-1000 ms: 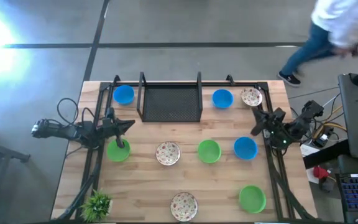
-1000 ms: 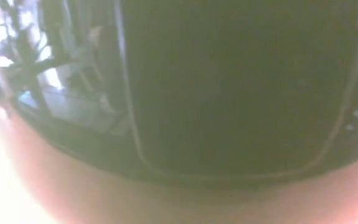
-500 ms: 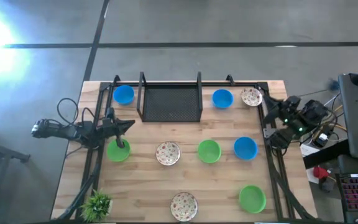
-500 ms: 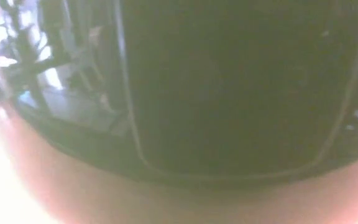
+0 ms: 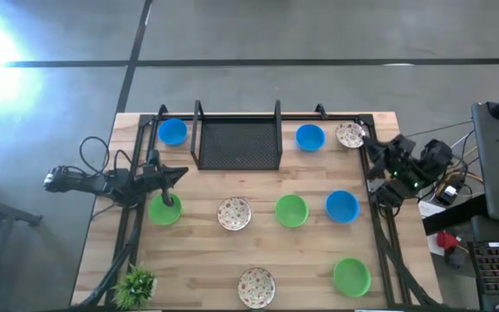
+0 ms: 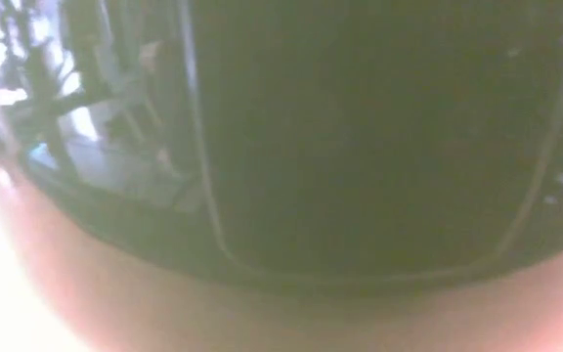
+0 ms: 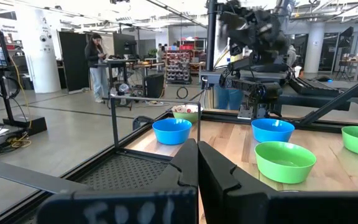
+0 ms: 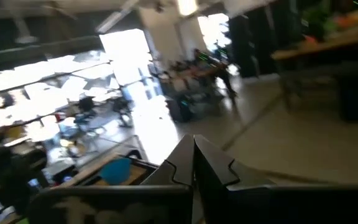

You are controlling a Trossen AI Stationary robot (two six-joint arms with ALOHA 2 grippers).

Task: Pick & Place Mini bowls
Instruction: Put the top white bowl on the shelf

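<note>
Several mini bowls sit on the wooden table: blue ones (image 5: 172,131) (image 5: 310,136) (image 5: 342,205), green ones (image 5: 165,210) (image 5: 291,210) (image 5: 352,276), and speckled ones (image 5: 350,134) (image 5: 234,213) (image 5: 256,286). My left gripper (image 5: 178,173) (image 7: 197,155) is shut and empty. It hovers level near the table's left side, just beyond the left green bowl. My right gripper (image 5: 371,156) (image 8: 193,149) is shut and empty, raised at the table's right edge between the far speckled bowl and the right blue bowl.
A black wire-mesh tray (image 5: 238,139) stands at the far middle of the table, and a small spiky plant (image 5: 134,282) sits at the near left corner. Black rails run along the table's left and right sides. Something dark and close blocks the low view.
My right gripper has moved toward the table's far edge along the right side and has turned, staying shut. A person beyond the far right corner has walked out of the high view. The bowls have not moved.
</note>
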